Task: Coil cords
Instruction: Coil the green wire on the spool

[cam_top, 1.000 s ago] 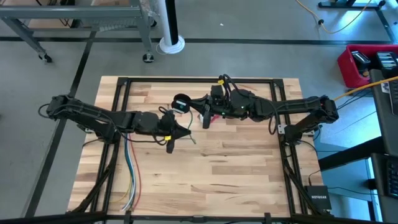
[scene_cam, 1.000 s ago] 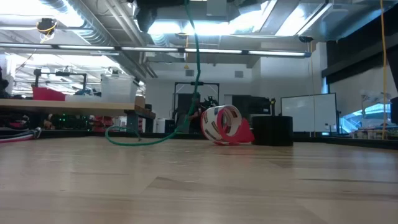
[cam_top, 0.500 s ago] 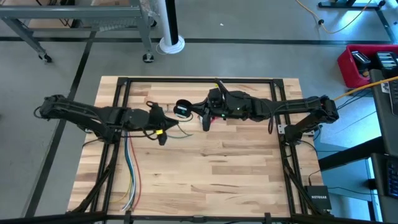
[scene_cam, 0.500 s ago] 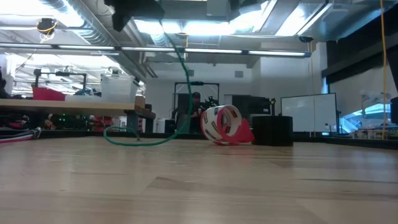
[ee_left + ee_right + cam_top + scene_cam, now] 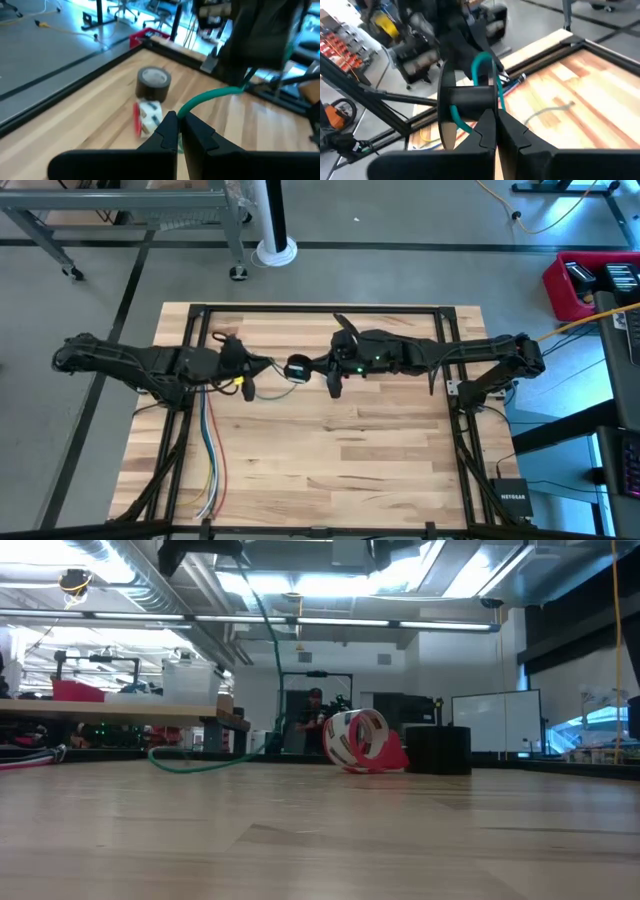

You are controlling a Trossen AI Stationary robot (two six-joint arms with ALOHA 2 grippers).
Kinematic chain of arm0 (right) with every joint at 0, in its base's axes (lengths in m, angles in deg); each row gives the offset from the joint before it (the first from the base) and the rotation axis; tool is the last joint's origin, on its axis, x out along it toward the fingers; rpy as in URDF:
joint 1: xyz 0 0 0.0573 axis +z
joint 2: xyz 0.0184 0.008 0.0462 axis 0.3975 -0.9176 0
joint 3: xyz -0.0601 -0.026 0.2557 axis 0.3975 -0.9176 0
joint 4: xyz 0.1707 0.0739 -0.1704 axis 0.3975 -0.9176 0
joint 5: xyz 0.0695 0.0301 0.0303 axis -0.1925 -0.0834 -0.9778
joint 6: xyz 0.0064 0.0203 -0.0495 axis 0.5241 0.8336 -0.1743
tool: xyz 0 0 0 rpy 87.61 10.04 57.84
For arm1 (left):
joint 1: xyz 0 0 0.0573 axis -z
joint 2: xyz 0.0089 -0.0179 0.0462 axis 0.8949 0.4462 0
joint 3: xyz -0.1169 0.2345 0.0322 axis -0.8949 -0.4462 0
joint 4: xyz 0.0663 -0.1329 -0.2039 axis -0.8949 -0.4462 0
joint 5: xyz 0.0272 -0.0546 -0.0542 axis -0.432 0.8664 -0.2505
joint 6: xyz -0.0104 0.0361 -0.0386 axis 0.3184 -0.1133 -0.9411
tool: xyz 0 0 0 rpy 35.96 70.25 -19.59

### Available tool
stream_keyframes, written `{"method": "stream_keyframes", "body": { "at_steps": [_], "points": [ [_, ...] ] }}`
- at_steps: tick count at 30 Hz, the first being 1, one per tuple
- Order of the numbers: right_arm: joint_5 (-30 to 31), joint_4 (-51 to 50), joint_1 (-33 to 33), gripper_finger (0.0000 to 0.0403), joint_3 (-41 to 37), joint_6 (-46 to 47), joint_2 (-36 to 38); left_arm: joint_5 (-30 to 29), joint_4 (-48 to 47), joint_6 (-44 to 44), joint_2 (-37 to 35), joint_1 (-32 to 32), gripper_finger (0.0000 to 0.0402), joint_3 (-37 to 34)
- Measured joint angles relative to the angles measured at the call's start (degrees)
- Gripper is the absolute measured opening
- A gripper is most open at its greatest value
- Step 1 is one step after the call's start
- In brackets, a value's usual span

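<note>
Your left claw (image 5: 178, 131) was closed on the green cord (image 5: 212, 96), which ran from its tips to the black spool (image 5: 465, 96) pinched by your right claw (image 5: 496, 131). Keep the cord taut and each turn snug against the last.
</note>
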Motion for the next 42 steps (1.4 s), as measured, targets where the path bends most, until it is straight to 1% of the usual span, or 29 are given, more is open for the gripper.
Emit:
{"method": "stream_keyframes", "body": {
  "at_steps": [7,10,12,18,21,27,31,36,42],
  "points": [
    [0.04,-1.09,-0.02,0.0001,-0.04,1.10,-0.64,-0.19,5.28,0.00,0.24,0.01,0.0000,0.00],
    [1.63,-1.88,-0.02,0.0001,-0.05,1.07,-1.74,0.00,7.03,-0.01,0.24,0.02,0.0000,0.00],
    [3.15,-2.60,-0.01,0.0001,-0.09,0.97,-2.56,1.02,7.41,-0.09,0.24,0.02,0.0000,0.00],
    [3.64,-3.25,0.00,0.0001,-0.11,0.90,-3.19,0.96,5.83,-0.18,0.26,-0.12,0.0000,0.00],
    [5.99,-3.29,0.00,0.0001,-0.11,0.87,-3.19,0.82,5.93,-0.33,0.26,-0.95,0.0000,0.00],
    [12.23,-3.41,0.01,0.0001,-0.11,0.73,-3.21,0.78,6.24,-3.46,0.26,-2.26,0.0000,0.00],
    [16.16,-3.03,0.02,0.0001,-0.11,-0.82,-3.21,2.16,6.37,-6.04,0.26,-2.26,0.0000,0.00],
    [16.69,-1.12,-0.02,0.0001,-0.11,-1.80,-3.21,4.14,8.18,-9.08,0.26,-2.25,0.0000,0.00],
    [17.27,0.38,-0.02,0.0001,-0.11,-1.98,-3.60,5.33,14.93,-9.25,1.13,-2.25,0.0000,0.00]
  ]
}}
